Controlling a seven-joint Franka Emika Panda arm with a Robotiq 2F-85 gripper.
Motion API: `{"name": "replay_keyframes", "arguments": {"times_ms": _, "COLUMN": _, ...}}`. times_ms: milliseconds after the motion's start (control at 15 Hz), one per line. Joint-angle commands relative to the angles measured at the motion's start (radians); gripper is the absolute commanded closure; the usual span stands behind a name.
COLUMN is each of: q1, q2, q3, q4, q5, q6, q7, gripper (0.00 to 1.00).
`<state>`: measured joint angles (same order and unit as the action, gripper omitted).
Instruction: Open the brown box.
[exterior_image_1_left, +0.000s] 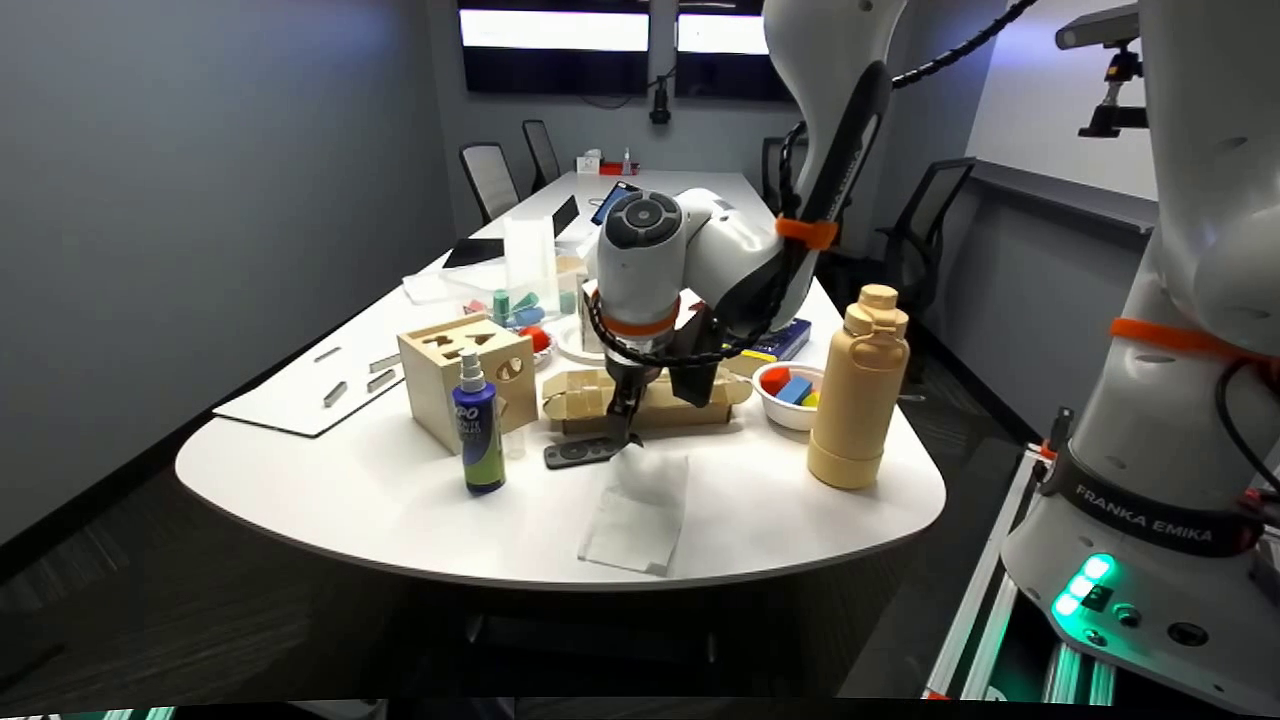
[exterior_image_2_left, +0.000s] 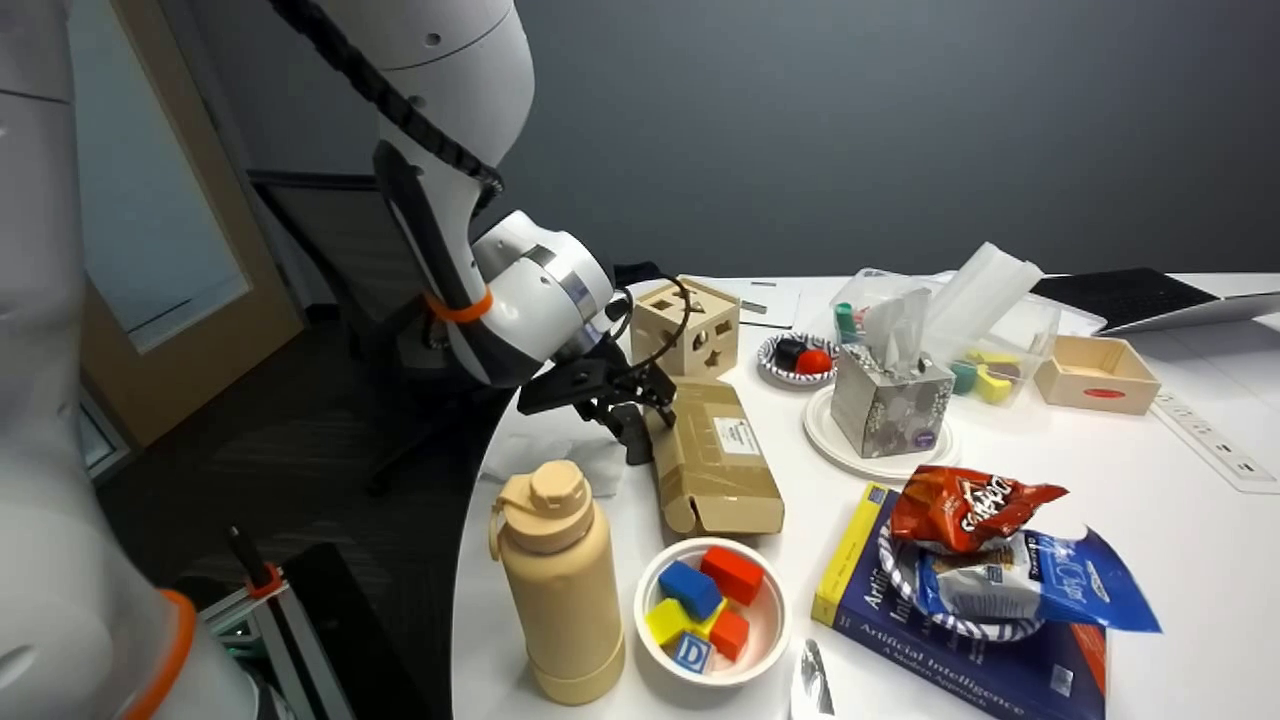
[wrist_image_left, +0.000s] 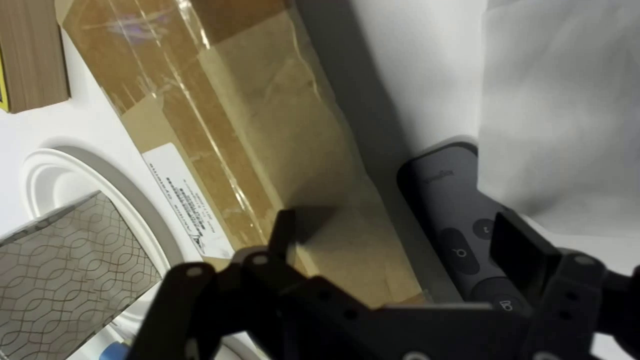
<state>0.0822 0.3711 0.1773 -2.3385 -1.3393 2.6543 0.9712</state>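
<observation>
"Status on the brown cardboard box (exterior_image_2_left: 715, 470)?"

"Not open yet, I'd judge. Lid (exterior_image_2_left: 712, 408) looks down; no view shows the inside."

"Where is it?"

"Partly under the end effector (wrist_image_left: 395, 225). Fingers (wrist_image_left: 284, 230) spread, nothing pinched. In the wrist view one shows over the box, the other past its long flap (wrist_image_left: 310, 140), above the black remote control (wrist_image_left: 447, 210). Touching the flap? Can't tell."

"So, done?"

"Just the reach, seemingly."

"Left?"

"Catch the flap edge, lift, swing the lid back, let go, probably."

"Anything in the way?"

"Wooden shape-sorter cube (exterior_image_1_left: 435, 385) near the end effector, tan water bottle (exterior_image_2_left: 560, 590) well apart. Neither blocks, I think."
</observation>
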Motion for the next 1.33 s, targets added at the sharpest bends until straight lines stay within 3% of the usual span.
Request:
{"name": "replay_keyframes", "arguments": {"times_ms": 0, "q1": 0.017, "q2": 0.034, "q3": -0.018, "q4": 0.043, "q5": -0.055, "q6": -0.030, "q7": 0.056, "gripper": 0.00}}
{"name": "replay_keyframes", "arguments": {"times_ms": 333, "q1": 0.019, "q2": 0.059, "q3": -0.026, "q4": 0.064, "q5": -0.081, "q6": -0.052, "q7": 0.079, "gripper": 0.00}}
{"name": "replay_keyframes", "arguments": {"times_ms": 400, "q1": 0.019, "q2": 0.063, "q3": -0.027, "q4": 0.067, "q5": -0.083, "q6": -0.052, "q7": 0.081, "gripper": 0.25}}
{"name": "replay_keyframes", "arguments": {"times_ms": 467, "q1": 0.019, "q2": 0.066, "q3": -0.028, "q4": 0.069, "q5": -0.085, "q6": -0.052, "q7": 0.082, "gripper": 0.26}}
{"name": "replay_keyframes", "arguments": {"times_ms": 733, "q1": 0.020, "q2": 0.066, "q3": -0.028, "q4": 0.076, "q5": -0.094, "q6": -0.071, "q7": 0.093, "gripper": 0.55}}
{"name": "replay_keyframes", "arguments": {"times_ms": 933, "q1": 0.024, "q2": 0.065, "q3": -0.027, "q4": 0.081, "q5": -0.102, "q6": -0.080, "q7": 0.099, "gripper": 0.65}}
{"name": "replay_keyframes", "arguments": {"times_ms": 1267, "q1": 0.024, "q2": 0.035, "q3": -0.021, "q4": 0.066, "q5": -0.099, "q6": -0.078, "q7": 0.102, "gripper": 0.69}}
